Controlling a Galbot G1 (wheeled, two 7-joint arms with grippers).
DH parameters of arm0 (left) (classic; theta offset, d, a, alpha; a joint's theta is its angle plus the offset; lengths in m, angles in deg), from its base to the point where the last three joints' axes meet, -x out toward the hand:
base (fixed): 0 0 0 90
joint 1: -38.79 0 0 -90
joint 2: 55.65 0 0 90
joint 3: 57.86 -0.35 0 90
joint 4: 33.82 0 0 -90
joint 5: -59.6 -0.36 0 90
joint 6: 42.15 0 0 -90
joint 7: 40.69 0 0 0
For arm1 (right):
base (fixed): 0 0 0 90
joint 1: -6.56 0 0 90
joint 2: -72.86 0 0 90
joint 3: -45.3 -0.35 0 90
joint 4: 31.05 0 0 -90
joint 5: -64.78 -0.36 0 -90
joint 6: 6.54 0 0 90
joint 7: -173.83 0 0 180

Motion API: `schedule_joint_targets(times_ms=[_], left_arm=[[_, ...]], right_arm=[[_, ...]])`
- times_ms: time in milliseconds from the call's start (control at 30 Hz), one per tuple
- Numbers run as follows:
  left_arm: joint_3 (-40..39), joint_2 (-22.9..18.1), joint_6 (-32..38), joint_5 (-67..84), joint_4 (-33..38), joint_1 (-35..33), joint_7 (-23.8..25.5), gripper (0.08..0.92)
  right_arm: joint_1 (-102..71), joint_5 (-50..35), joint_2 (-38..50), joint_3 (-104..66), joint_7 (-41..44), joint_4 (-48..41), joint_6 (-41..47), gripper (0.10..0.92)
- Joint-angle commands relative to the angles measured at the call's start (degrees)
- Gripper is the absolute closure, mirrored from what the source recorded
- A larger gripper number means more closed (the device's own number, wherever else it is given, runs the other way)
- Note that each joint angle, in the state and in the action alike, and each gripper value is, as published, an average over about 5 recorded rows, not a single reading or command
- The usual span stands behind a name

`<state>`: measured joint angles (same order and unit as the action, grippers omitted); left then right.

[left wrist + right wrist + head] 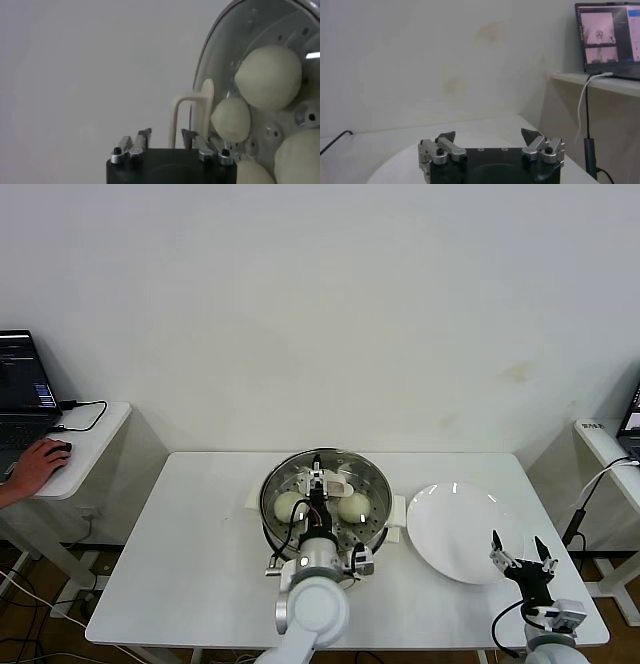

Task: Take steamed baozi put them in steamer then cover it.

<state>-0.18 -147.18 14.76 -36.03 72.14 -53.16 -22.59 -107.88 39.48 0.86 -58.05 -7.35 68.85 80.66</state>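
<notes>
The steamer (pixel 268 509) stands mid-table, and the clear glass cover (pixel 235 40) rests on it. Through the glass I see the steamed baozi: two in the head view (pixel 290 504) (pixel 353 506), several in the left wrist view (pixel 270 77). My left gripper (pixel 318 477) (pixel 165 134) hangs over the cover, open. The cover's cream-white handle (pixel 200 107) (pixel 337 482) lies just beyond its fingertips, and I see nothing gripped between them. My right gripper (pixel 520 549) (pixel 489 135) is open and empty over the near edge of the white plate.
A bare white plate (pixel 450 529) lies right of the steamer. A side table at the left holds a laptop (pixel 20 389) and a person's hand on a mouse (pixel 40 464). Another side table (pixel 605 444) with a laptop and cables stands at the right.
</notes>
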Motion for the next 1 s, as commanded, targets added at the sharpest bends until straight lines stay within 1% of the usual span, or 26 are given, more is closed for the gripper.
schedule_joint_targets(times_ms=[33, 133, 233, 500, 767, 933, 1000], left_arm=[[-0.2, 0.1, 0.0, 1.1, 2.8, -1.1, 0.6, 0.288], [-0.4, 0.5, 0.0, 1.4, 3.6, -1.6, 0.8, 0.209], [-0.4, 0.9, 0.1, 1.5, 4.0, -2.1, 0.6, 0.182], [-0.4, 1.3, 0.7, 1.1, 7.0, -4.7, 0.2, 0.177], [1.1, 2.0, 1.8, 0.9, 10.1, -7.7, -1.4, 0.177], [2.7, 3.9, 2.2, 2.5, 14.0, -10.5, -2.1, 0.177], [4.7, 5.4, 2.9, 4.9, 16.3, -12.6, -3.5, 0.177]], right_arm=[[0.1, -0.1, 0.2, 0.0, 0.0, 0.0, 0.1, 0.203], [0.0, -0.3, 0.5, -0.2, 0.0, 0.1, 0.1, 0.202], [-0.1, -0.3, 0.6, -0.2, 0.0, 0.1, 0.1, 0.203], [0.0, -0.3, 0.6, -0.2, 0.0, 0.0, 0.1, 0.203], [-0.3, -0.2, 0.7, 0.0, 0.8, 0.4, 0.8, 0.202], [-0.9, 0.3, 0.4, 0.9, 1.6, 1.8, 2.4, 0.203], [-0.9, 0.4, 0.3, 1.3, 1.5, 2.1, 2.7, 0.203]])
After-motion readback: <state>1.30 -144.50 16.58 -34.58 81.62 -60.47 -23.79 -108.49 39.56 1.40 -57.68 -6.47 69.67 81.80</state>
